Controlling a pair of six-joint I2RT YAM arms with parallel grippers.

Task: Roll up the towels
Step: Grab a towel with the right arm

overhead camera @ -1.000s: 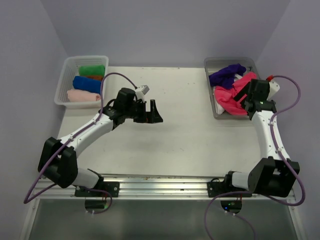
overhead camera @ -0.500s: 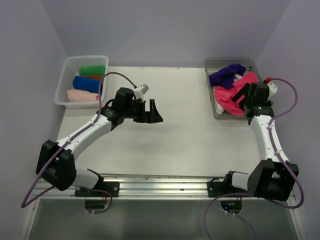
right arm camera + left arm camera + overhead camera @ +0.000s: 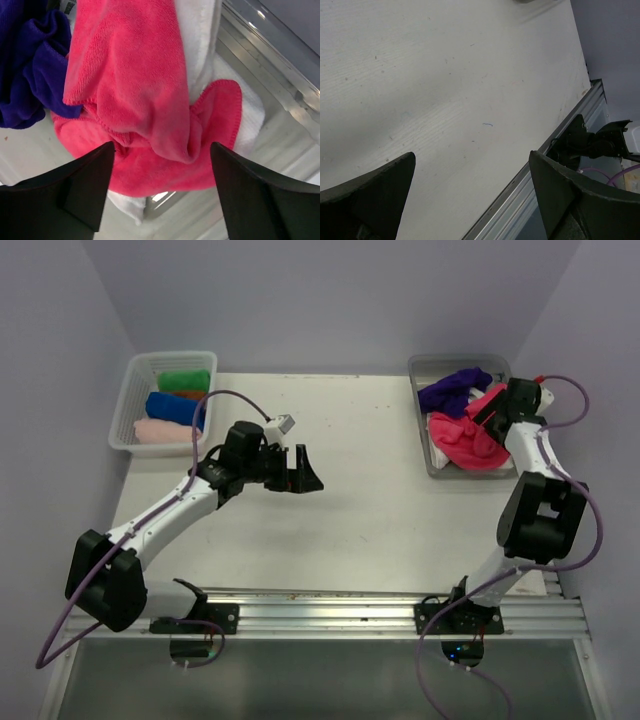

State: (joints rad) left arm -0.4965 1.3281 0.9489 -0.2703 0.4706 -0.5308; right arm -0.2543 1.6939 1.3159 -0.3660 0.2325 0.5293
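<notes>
A grey bin (image 3: 424,455) at the back right holds crumpled towels: a pink one (image 3: 462,438), a purple one (image 3: 452,390) and a white one under them. My right gripper (image 3: 487,412) hangs open just above the pink towel (image 3: 145,100), fingers on either side of its fold, holding nothing. The purple towel (image 3: 30,65) and the white towel (image 3: 200,30) also show in the right wrist view. My left gripper (image 3: 306,469) is open and empty over the bare table (image 3: 370,500) at middle left; its wrist view shows the table top (image 3: 445,75) and the metal rail.
A white basket (image 3: 125,420) at the back left holds rolled towels: green (image 3: 184,380), blue (image 3: 172,407), pale pink (image 3: 165,431) and an orange one between. The metal rail (image 3: 330,602) with both arm bases runs along the near edge (image 3: 530,185).
My right gripper has moved toward the back and over the bin, now above the pink towel. My left arm has drawn back slightly to the left.
</notes>
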